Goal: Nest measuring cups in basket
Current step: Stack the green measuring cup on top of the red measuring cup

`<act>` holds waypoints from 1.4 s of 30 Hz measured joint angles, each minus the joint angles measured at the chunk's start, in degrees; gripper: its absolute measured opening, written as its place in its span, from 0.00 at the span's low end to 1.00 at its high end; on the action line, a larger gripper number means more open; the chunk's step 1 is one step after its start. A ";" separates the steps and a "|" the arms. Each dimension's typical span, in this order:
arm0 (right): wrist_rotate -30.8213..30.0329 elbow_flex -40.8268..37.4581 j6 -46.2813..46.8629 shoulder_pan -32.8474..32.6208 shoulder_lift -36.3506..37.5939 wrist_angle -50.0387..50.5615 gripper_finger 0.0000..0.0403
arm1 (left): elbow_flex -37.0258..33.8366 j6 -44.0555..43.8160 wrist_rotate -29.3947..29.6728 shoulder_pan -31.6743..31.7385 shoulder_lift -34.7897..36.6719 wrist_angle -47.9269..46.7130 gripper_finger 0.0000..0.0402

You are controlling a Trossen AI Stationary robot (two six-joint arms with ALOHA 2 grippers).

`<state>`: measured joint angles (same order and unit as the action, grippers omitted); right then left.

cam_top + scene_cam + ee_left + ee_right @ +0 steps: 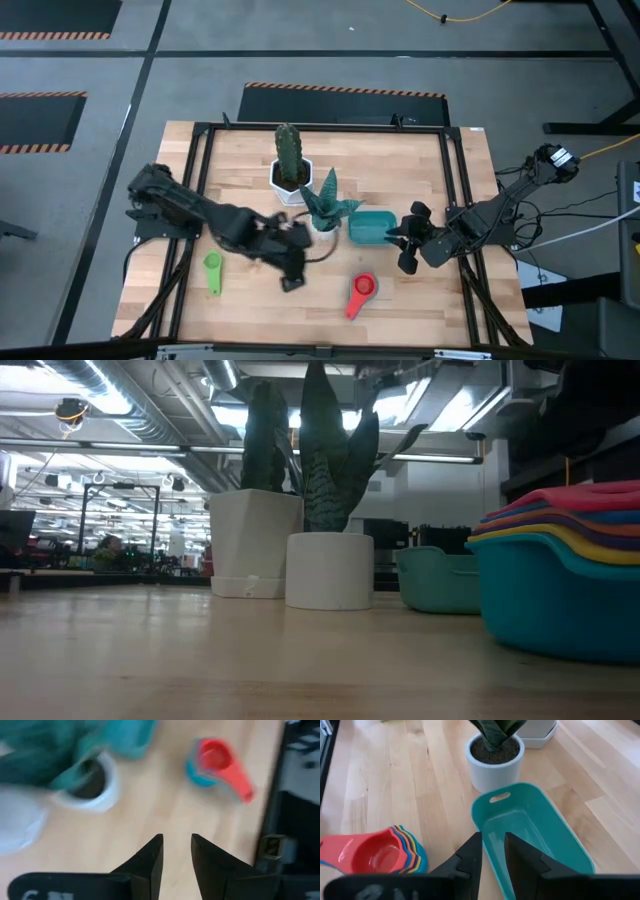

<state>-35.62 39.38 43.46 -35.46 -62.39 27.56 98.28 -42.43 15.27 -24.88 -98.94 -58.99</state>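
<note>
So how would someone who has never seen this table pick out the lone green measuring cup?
Look at the wooden table from above and find the left arm reaching in over it. Just in front of that arm, toward the table's near edge, the green measuring cup lies alone. Unlike the red-topped stack of cups farther right, it is single and bright green.

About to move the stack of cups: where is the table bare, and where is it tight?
Bare wood lies between the green cup and the stacked cups, along the front edge. The basket is empty. It is tight around the cactus pot, leafy plant pot, left gripper and right gripper.
</note>
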 joint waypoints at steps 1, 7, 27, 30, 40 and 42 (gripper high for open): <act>0.16 0.00 0.00 0.00 0.00 0.02 0.21 | 0.01 -2.33 2.10 -0.91 0.95 -3.49 0.23; 0.84 0.00 0.00 0.00 0.00 -0.18 0.21 | -0.04 -23.58 7.89 -6.87 3.95 -28.62 0.23; 0.84 0.00 -0.35 -0.01 0.00 -0.42 0.21 | -41.57 -45.58 -7.30 -12.00 21.73 -18.78 0.23; 0.84 0.00 -0.30 0.00 0.00 -0.42 0.21 | -48.10 -50.45 -12.24 -12.96 27.31 -11.04 0.23; 0.82 0.00 -0.28 -0.02 0.00 -0.42 0.21 | -60.12 -60.51 -24.92 -14.71 32.24 -0.32 0.24; 0.82 0.00 -0.30 -0.02 0.00 -0.42 0.21 | -61.17 -61.93 -25.22 -14.69 32.24 -0.78 0.24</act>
<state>-34.81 39.38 43.16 -35.48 -62.39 27.14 37.11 -104.36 -9.95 -39.57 -66.70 -59.76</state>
